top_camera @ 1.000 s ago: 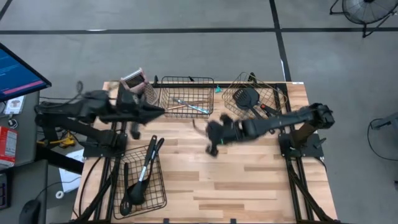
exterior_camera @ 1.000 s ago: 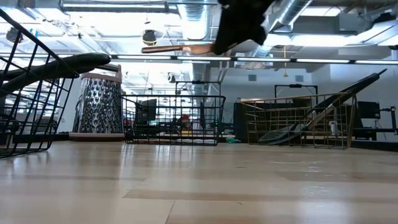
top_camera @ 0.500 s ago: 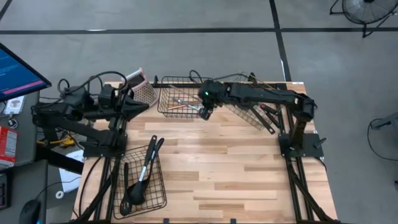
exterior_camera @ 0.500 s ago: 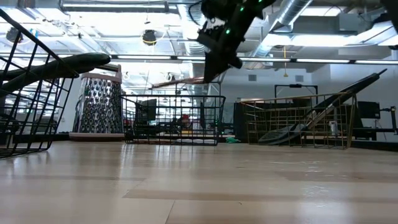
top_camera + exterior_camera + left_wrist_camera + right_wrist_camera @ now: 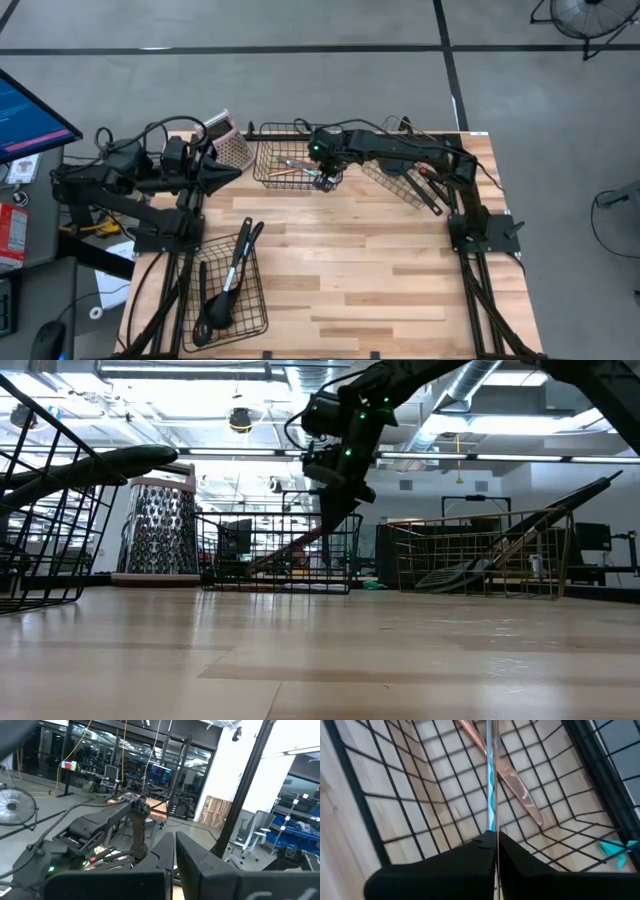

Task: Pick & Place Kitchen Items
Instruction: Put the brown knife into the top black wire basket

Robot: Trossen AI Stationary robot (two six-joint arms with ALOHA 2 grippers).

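Observation:
My right gripper (image 5: 325, 177) reaches into the black wire basket (image 5: 300, 128) at the table's far middle and is shut on a slim copper-brown utensil (image 5: 489, 780). This utensil slants down from the fingers into the basket (image 5: 280, 550). It crosses another copper-brown utensil (image 5: 517, 790) that lies on the basket's floor. My left gripper (image 5: 228, 172) hovers shut at the far left, beside the pink-topped grater (image 5: 224, 138), and touches nothing. My right gripper pinches the copper-brown utensil at its near end between its two fingers. The fingers slant steeply down from the table's right and lie along the utensil. The utensil (image 5: 290, 548) hangs tilted below the fingers, its far end low inside the basket.
A gold wire basket (image 5: 440, 150) with a black spatula (image 5: 395, 158) stands at the far right. A black wire basket (image 5: 255, 320) with several black utensils sits near left; one handle (image 5: 245, 240) sticks out over its rim. Bare wood lies in the middle and near right.
My right gripper has swung from the table's middle toward the far edge, over the middle basket, and has sunk and tipped downward. The utensil it carries has gone from level in the air to slanting into the basket. My left gripper has drawn back toward the left edge.

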